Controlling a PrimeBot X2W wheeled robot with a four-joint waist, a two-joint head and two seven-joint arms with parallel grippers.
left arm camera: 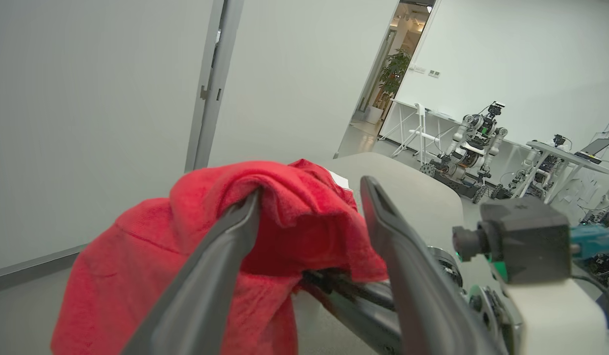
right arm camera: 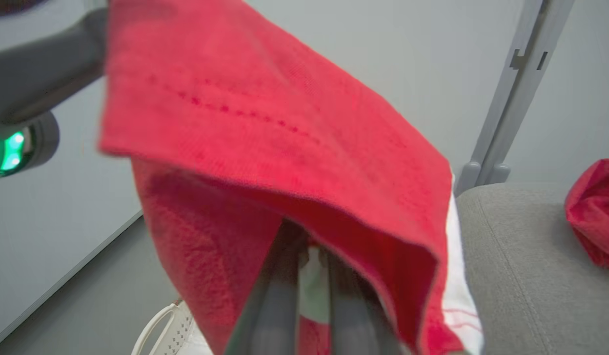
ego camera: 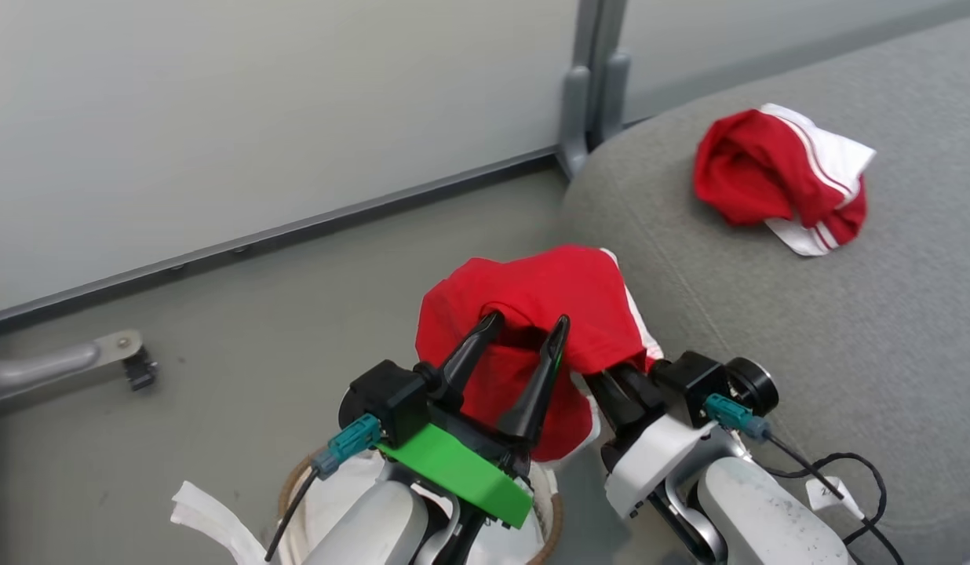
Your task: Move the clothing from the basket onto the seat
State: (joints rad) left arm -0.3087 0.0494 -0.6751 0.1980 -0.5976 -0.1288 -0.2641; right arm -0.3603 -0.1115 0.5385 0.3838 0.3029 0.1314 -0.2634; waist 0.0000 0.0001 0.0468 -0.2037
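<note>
Pinching red garment (ego camera: 548,290) in closed right end effector (right arm camera: 312,246) above basket (ego camera: 293,482), left of seat (ego camera: 846,353). Left end effector (ego camera: 528,322) wide open, cloth draped over one finger. Second garment (ego camera: 760,176) on seat, far right.

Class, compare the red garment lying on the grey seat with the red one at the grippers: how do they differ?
The seat garment lies bunched on the seat, untouched; the held garment hangs in the air, pinched by the shut right gripper and draped over the open left gripper. The seat garment shows a broad white panel; the held garment shows mostly red. Both are red with white trim.
</note>
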